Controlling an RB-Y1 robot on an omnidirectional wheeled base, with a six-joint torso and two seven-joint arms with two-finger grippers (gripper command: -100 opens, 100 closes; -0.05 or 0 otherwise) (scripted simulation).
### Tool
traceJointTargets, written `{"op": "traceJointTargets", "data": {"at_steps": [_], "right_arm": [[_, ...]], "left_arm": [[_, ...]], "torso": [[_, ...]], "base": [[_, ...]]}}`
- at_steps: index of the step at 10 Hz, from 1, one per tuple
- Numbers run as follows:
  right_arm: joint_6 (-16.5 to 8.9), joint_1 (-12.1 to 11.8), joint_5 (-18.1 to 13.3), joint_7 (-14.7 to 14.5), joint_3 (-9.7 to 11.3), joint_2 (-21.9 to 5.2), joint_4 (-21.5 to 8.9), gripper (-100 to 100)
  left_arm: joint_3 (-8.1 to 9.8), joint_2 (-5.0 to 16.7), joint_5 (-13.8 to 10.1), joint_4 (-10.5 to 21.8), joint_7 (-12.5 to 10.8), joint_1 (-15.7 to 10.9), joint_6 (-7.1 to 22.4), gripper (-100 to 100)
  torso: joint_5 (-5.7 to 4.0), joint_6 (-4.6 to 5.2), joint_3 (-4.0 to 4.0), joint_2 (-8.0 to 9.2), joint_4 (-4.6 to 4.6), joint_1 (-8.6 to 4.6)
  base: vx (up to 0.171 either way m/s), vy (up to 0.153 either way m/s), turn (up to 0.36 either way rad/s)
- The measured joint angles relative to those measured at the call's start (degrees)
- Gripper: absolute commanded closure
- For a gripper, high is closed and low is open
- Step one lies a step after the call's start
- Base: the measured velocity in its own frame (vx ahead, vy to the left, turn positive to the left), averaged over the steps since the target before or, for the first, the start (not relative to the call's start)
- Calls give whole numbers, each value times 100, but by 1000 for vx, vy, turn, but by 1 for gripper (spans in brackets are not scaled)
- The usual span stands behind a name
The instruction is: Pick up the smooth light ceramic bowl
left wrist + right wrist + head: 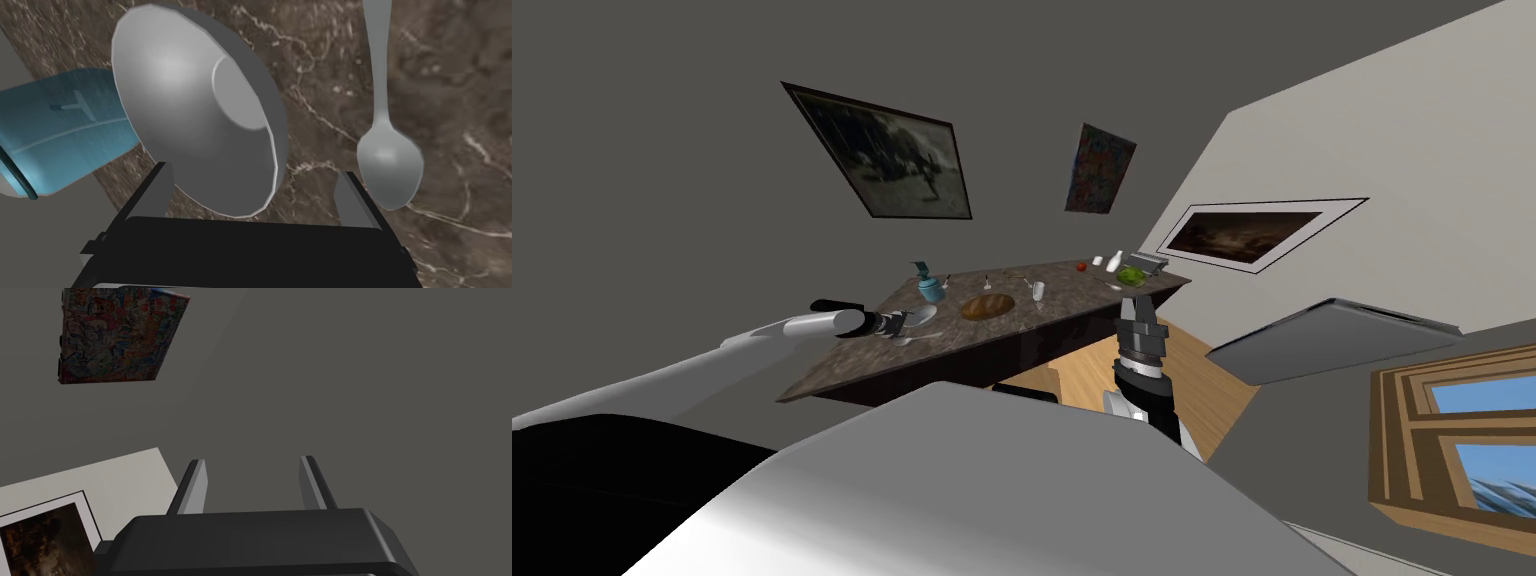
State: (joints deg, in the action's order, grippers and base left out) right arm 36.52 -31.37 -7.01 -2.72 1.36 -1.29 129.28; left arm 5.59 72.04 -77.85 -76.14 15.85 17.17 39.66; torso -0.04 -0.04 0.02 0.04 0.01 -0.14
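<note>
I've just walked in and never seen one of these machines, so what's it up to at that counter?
The left gripper reaches for a light grey bowl on the brown marbled counter, its fingers open on either side of the rim, not yet gripping. A spoon and a blue bottle flank the bowl. The right gripper is held up off the counter, open and empty.
</note>
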Motion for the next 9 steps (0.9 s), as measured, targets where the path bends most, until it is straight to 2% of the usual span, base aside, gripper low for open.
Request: {"op": "traceJointTargets", "data": {"at_steps": [2, 3, 4, 5, 6, 8, 9], "right_arm": [[0, 0, 0, 0, 0, 0, 0, 0], [0, 0, 0, 0, 0, 0, 0, 0], [0, 0, 0, 0, 0, 0, 0, 0], [0, 0, 0, 0, -1, 0, 0, 0], [0, 0, 0, 0, -1, 0, 0, 0], [0, 0, 0, 0, -1, -1, 0, 0], [0, -1, 0, 0, -1, -1, 0, 0]], "left_arm": [[-8, 154, -269, 224, 47, -9, 209, -100], [-12, 214, -375, 273, 15, 79, 300, -100], [-72, 213, -446, 382, 17, 61, 373, -100], [-81, 211, -452, 397, 22, 56, 389, 0], [-80, 212, -452, 395, 22, 57, 388, -100], [-140, 5, -287, 501, 25, 1, 303, -100], [-141, -5, -282, 511, 39, 0, 292, 100]], "torso": [[1, 0, -3, -6, -1, 3], [2, 0, -4, -8, -2, 7], [4, 0, -6, -10, -2, 11], [4, -2, -3, -4, -1, 14], [4, -2, 0, 1, 0, 16], [9, -1, -5, -9, -2, 33], [7, -2, -3, -4, -1, 27]], "base": [[30, -28, -81], [37, -13, -65], [16, -4, -8], [0, 0, 0], [22, 17, -75], [28, 34, -49], [0, 0, 0]]}}
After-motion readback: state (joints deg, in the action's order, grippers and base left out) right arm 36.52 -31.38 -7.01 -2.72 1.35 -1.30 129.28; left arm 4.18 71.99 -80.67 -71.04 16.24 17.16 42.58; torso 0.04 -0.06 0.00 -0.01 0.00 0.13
